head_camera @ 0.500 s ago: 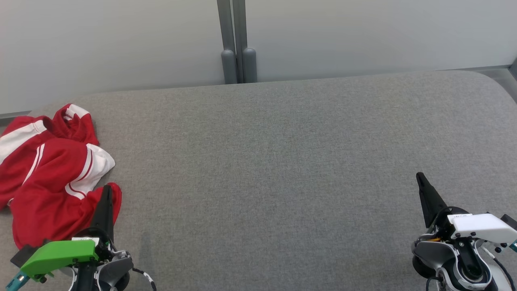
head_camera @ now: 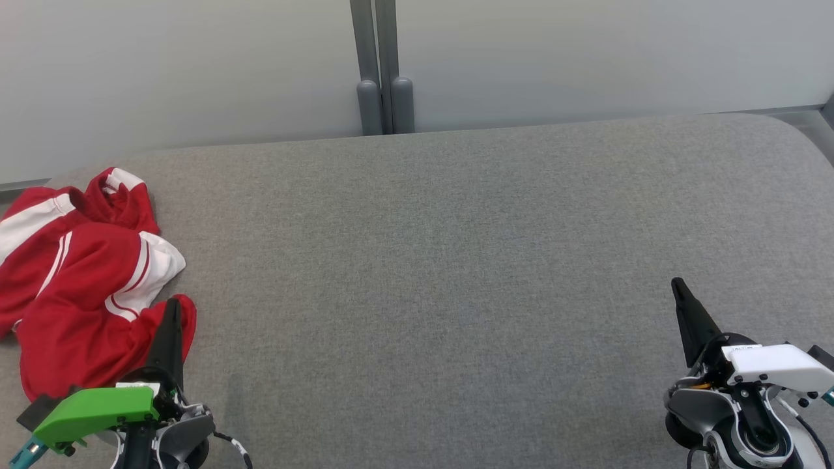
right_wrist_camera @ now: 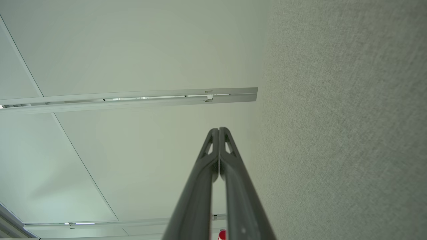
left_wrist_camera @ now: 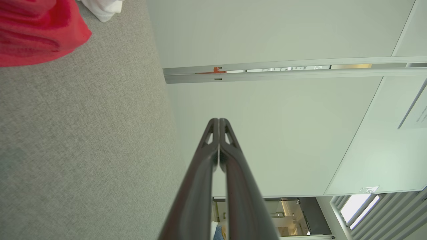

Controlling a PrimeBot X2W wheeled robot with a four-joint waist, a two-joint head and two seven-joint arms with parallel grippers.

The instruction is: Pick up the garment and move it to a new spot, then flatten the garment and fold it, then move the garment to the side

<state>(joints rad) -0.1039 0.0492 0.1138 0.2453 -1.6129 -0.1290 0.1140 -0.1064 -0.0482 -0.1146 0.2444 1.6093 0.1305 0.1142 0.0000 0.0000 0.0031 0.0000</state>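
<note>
Head view shows the red-and-white garment (head_camera: 78,280) crumpled at the far left of the grey table (head_camera: 456,260), untouched. Just beside it hovers the left gripper (head_camera: 171,312), clenched and empty; the right gripper (head_camera: 679,290), also clenched, waits well apart. Pickup seems not yet begun: the left fingers (left_wrist_camera: 218,140) must part, then reach the cloth.

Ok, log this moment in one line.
garment: crumpled, left end of grey surface | left gripper: shut, near garment, not holding | right gripper: shut, empty
</note>
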